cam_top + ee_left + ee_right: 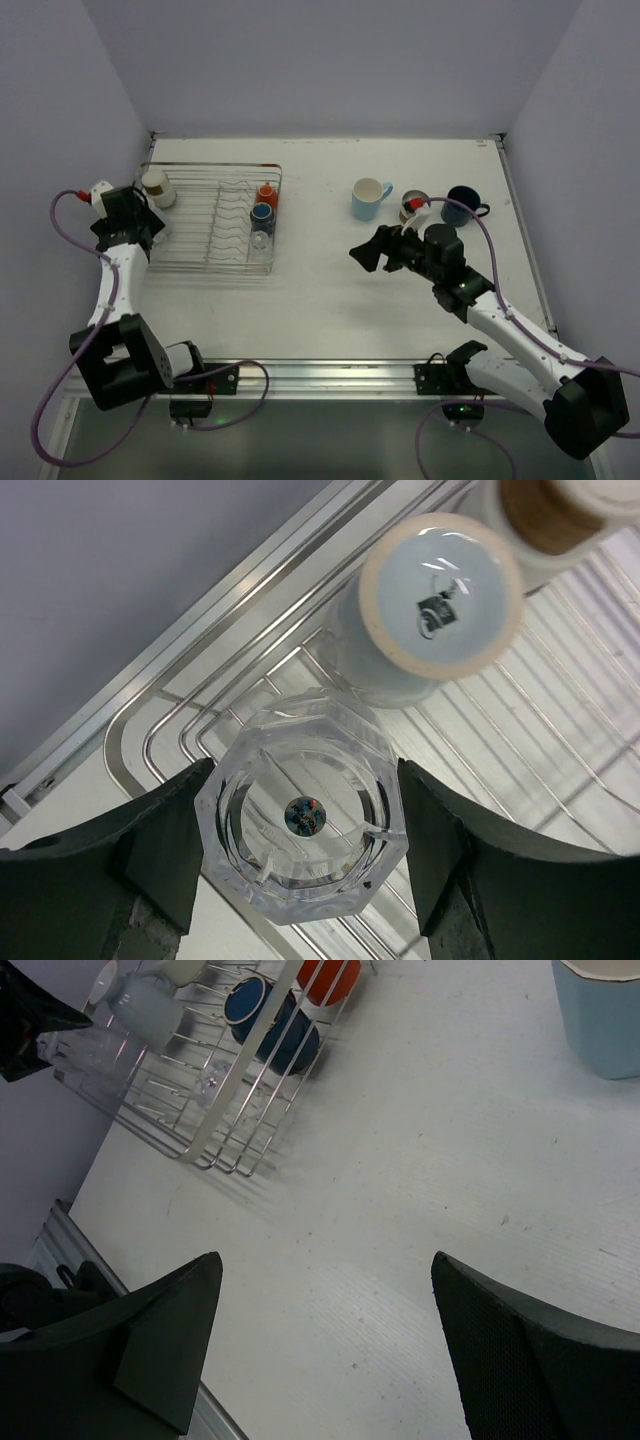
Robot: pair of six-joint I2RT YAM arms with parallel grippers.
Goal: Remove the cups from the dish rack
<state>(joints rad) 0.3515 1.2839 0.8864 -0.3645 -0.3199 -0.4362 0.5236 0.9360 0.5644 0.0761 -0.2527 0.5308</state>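
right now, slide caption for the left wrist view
Left gripper brackets a faceted clear glass in the dish rack corner.

Left gripper: two dark fingers, one pressed to each side of a glass.
Glass: clear, eight-sided, seen end-on between the fingers, small round dark mark at its centre; over the rounded corner of the rack.
Pale cup: just beyond the glass, ahead and right of the gripper; upside down, unglazed ring and dark maker's mark showing.
Second cup: farther ahead and right, just beside the pale cup, cut off by the frame, brown band below a pale base.
Rack: silver wire, beneath both cups and the glass.
Table: white, just beyond the left finger.
Rail: metal, beyond the rack.
Wall: grey, behind the rail.
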